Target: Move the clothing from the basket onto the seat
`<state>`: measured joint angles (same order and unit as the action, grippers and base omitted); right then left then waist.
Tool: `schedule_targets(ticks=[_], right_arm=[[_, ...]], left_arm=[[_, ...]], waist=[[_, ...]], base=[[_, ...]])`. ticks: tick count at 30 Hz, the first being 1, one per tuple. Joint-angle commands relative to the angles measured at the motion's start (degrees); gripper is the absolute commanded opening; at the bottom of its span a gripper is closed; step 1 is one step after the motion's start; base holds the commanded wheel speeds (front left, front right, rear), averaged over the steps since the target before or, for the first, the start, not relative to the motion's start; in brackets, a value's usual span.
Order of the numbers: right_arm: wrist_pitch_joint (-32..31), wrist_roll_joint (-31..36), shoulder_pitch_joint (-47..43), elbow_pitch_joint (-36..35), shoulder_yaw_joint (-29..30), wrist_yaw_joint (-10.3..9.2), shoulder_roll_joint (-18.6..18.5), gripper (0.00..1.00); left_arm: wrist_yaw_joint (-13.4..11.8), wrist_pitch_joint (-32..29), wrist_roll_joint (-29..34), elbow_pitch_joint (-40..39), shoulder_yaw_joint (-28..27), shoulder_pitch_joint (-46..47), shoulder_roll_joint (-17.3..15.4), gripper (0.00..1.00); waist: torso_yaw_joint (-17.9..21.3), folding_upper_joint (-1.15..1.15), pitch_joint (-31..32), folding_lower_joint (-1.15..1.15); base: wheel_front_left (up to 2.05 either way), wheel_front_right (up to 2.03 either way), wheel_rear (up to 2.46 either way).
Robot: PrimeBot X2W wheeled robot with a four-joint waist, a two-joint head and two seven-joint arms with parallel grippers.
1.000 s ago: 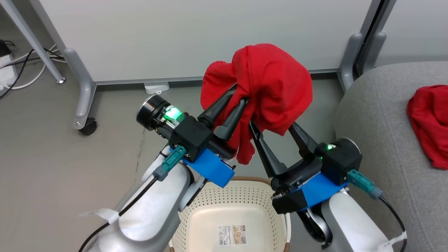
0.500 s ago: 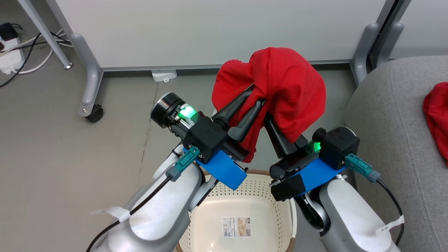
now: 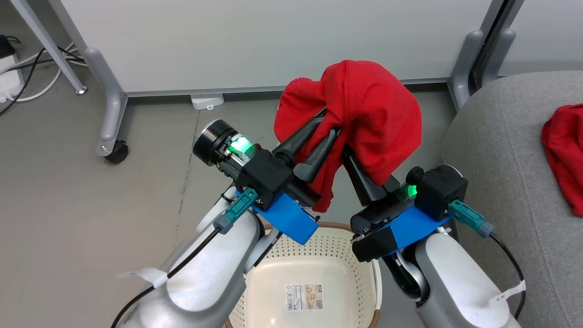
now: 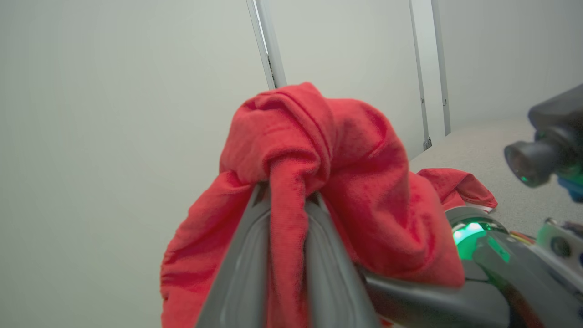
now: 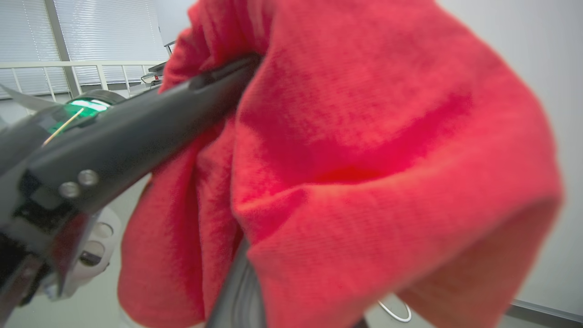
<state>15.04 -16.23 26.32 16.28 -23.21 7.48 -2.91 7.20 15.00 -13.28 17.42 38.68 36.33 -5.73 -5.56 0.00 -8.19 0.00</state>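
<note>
Basket [image 3: 314,255], cream, on the floor beneath both arms. Left fingers [image 3: 301,136] clamped on red garment [image 3: 369,105], held aloft above it; right fingers [image 3: 360,181] together, tips buried under the same cloth. Second red garment [image 3: 564,146] lying on grey sofa [image 3: 496,164], right.

2 red garments: 1 raised garment [image 3: 364,105] above the basket [image 3: 319,241], 1 other garment [image 3: 562,155] right of the basket. 1 basket, 1 sofa [image 3: 496,150]. 2 claws: left claw [image 3: 329,127], right claw [image 3: 353,166].

Head camera high and downward; both wrist cameras close up on the same red garment [image 3: 369,114]
</note>
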Motion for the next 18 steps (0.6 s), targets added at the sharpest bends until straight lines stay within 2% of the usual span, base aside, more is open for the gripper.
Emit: schedule_targets(ticks=[1,6,7,8,18], right_arm=[[0.22,-0.08,0.29,-0.23,0.03,0.03,0.03,0.00],[0.21,-0.41,0.01,-0.29,-0.08,0.03,0.03,0.00],[0.21,-0.45,-0.10,-0.32,-0.10,0.03,0.03,0.00],[0.21,-0.49,-0.20,-0.33,-0.11,0.03,0.03,0.00],[0.22,-0.57,-0.95,-0.27,0.06,0.03,0.03,0.00]], left_arm=[[0.25,0.27,0.18,0.12,-0.34,0.25,-0.04,0.00],[0.30,0.27,0.52,0.54,-0.39,0.15,-0.18,0.00],[0.31,0.27,0.55,0.56,-0.48,0.11,-0.15,0.14],[0.30,0.27,0.84,0.48,-0.60,0.14,-0.13,1.00],[0.20,0.27,2.29,0.08,-1.62,-0.78,0.29,1.00]], waist=[[0.05,0.00,0.03,0.00],[0.27,0.00,0.14,0.00],[0.31,0.00,0.17,0.00],[0.35,0.00,0.21,0.00],[0.53,0.00,0.87,0.00]], base=[[0.00,0.00,0.00],[0.00,0.00,0.00],[0.00,0.00,0.00],[0.00,0.00,0.00],[0.00,0.00,0.00]])
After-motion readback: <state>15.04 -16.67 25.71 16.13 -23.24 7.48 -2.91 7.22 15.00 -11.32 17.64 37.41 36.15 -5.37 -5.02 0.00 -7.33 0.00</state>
